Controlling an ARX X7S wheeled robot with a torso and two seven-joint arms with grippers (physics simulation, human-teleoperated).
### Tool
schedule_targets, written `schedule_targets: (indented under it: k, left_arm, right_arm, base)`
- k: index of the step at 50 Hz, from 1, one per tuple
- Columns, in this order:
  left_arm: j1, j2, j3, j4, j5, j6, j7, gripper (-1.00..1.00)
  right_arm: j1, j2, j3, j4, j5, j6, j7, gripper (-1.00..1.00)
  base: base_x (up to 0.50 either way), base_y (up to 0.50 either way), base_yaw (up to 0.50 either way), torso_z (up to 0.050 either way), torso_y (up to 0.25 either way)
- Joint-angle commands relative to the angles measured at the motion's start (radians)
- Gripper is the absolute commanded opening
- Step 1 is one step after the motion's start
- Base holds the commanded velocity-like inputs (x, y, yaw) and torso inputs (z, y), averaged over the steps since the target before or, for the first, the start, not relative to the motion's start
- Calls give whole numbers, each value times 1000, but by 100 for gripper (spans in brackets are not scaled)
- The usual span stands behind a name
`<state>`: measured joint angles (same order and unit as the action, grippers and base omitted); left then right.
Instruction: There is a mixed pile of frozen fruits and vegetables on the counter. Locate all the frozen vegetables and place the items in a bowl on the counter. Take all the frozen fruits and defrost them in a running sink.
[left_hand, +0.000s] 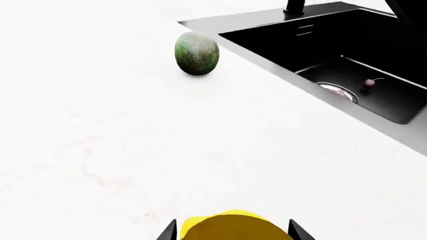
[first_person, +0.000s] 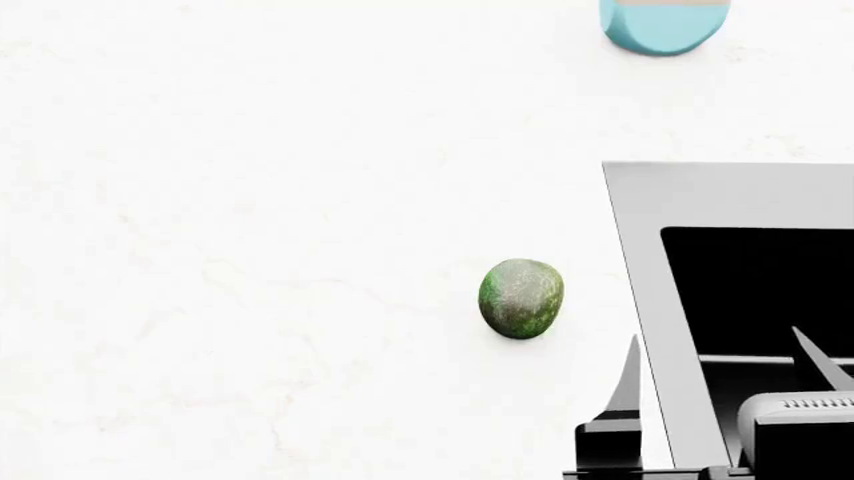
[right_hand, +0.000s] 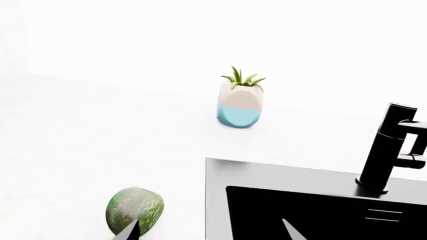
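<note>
We log the left gripper (left_hand: 232, 234) closed around the yellow oval (left_hand: 233, 227), above the counter (left_hand: 100, 125). Right gripper (right_hand: 208, 231) open, empty. Green lump (first_person: 521, 298) sits beside the sink (left_hand: 373, 60); a small fruit (left_hand: 369, 83), seemingly, lies near its drain. Bowl unseen.

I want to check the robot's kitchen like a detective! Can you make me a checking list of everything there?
Surface: white counter, faint pinkish marks in the left wrist view.
Job's things: green vegetable on counter beside sink; yellow vegetable between left pincer fingers; small pink fruit in sink near drain; bowl not seen.
Clutter: teal-and-cream plant pot.
Grippers: left pincer shut on yellow vegetable; right pincer open.
Cables: nothing seen.
Surroundings: black faucet; no water seen.
</note>
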<state>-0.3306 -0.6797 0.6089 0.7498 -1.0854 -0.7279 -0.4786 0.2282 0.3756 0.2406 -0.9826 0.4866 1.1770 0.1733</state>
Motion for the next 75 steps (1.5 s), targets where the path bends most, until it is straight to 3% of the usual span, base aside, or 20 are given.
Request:
schedule_targets:
  k: [1, 11, 24, 34, 39, 44, 46, 75]
  left_arm:
    - [-27, -52, -80, 78, -84, 37, -314, -100]
    - [-30, -124, -167, 145, -147, 73, -388, -100]
    - [-24, -249, -300, 218, -251, 146, -472, -100]
    - [-55, -297, -341, 227, -293, 158, -516, -100]
    - [-6, -359, -391, 222, -281, 184, -531, -100]
    - [5, -346, -379, 210, -255, 182, -516, -100]
    - [61, -393, -421, 235, -274, 220, -511, -100]
    - [5, -367, -380, 220, -276, 184, -522, -100]
  right_arm:
    - [-1, -10, -13, 8, 10, -9, 1, 100]
    - [-10, -14, -69, 41, 16, -23, -4, 100]
    - [225, -29, -238, 210, 20, 85, 10, 100]
    - [398, -50, -378, 440, -10, 62, -27, 100]
    - [454, -85, -432, 649, -60, -16, -37, 100]
    - [501, -113, -456, 764, -60, -47, -68, 100]
    - [530, -119, -474, 814, -71, -59, -75, 100]
    - [630, -177, -539, 1187, -124, -196, -110, 100]
  base:
    - [0, 0, 0, 0, 0]
    - [0, 0, 0, 0, 0]
    - [0, 0, 0, 0, 0]
    - [0, 0, 0, 0, 0]
    - [0, 0, 0, 0, 0]
    - [0, 0, 0, 0, 0]
    - [0, 0, 0, 0, 0]
    - [0, 0, 0, 0, 0]
